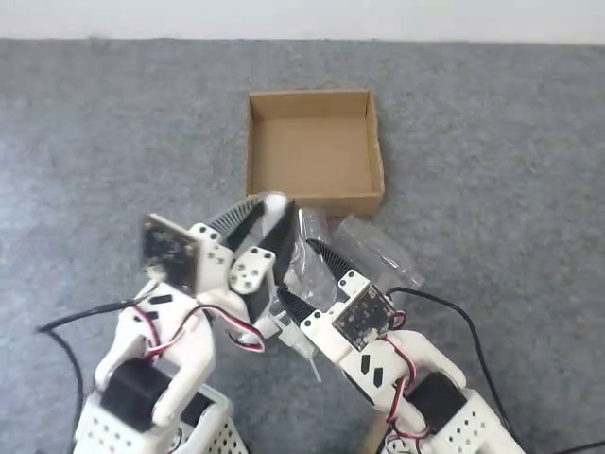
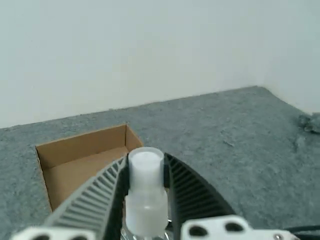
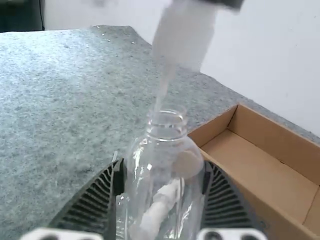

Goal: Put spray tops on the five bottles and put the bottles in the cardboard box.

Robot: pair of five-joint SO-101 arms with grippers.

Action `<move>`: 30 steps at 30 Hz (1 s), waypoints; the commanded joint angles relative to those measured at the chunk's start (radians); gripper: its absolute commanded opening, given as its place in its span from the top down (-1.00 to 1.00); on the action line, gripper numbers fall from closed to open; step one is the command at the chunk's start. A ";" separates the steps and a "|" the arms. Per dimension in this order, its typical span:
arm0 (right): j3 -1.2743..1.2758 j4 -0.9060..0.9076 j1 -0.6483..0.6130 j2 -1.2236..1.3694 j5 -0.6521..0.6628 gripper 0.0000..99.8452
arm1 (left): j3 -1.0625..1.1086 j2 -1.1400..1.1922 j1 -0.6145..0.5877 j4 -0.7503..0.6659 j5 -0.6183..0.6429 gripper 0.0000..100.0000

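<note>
A grey felt-covered table (image 1: pixel 492 142) is seen from above, with a pale wall behind its far edge. A shallow, square, brown cardboard box (image 1: pixel 312 151) is set open-side up on the far middle of the table, and nothing is seen inside it; its walls are also seen in the left wrist view (image 2: pixel 82 142) and the right wrist view (image 3: pixel 265 160). Both arms are gathered just in front of the box's near wall.

A clear, round plastic bottle (image 3: pixel 162 175) is held upright, neck open, by the right gripper (image 3: pixel 162 167), whose black ribbed fingers are pressed against its two sides. In the high view the bottle (image 1: pixel 310 236) and the right gripper (image 1: pixel 307 251) are placed close to the box's near edge. A crumpled clear plastic object (image 1: pixel 378 244) lies on the table beside them, near the box's corner; what it is cannot be told.

A white plastic spray top (image 2: pixel 145 180) is clamped between the fingers of the left gripper (image 2: pixel 145 161) and is held above the bottle (image 1: pixel 274 200). In the right wrist view the spray top (image 3: pixel 185 30) is seen over the neck, not seated, with its thin white dip tube (image 3: pixel 162 92) passed down into the bottle.
</note>
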 commanded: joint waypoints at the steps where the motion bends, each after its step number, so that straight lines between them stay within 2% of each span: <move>1: -0.005 -0.025 0.021 -0.022 0.002 0.85 | -0.008 -0.011 0.025 0.005 -0.046 0.97; 4: -0.005 -0.025 0.021 -0.022 0.002 0.85 | -0.012 -0.011 0.023 0.025 -0.049 0.92; 9: -0.005 -0.024 0.021 -0.022 0.002 0.85 | -0.016 -0.011 0.023 0.068 -0.043 0.66; 13: -0.005 -0.022 0.021 -0.022 0.002 0.85 | -0.021 -0.011 0.018 0.068 -0.012 0.65; 19: -0.005 -0.022 0.021 -0.022 0.002 0.85 | -0.073 -0.011 -0.083 0.069 -0.006 0.65; 30: -0.005 -0.021 0.021 -0.022 0.003 0.85 | -0.124 -0.011 -0.181 0.071 -0.006 0.65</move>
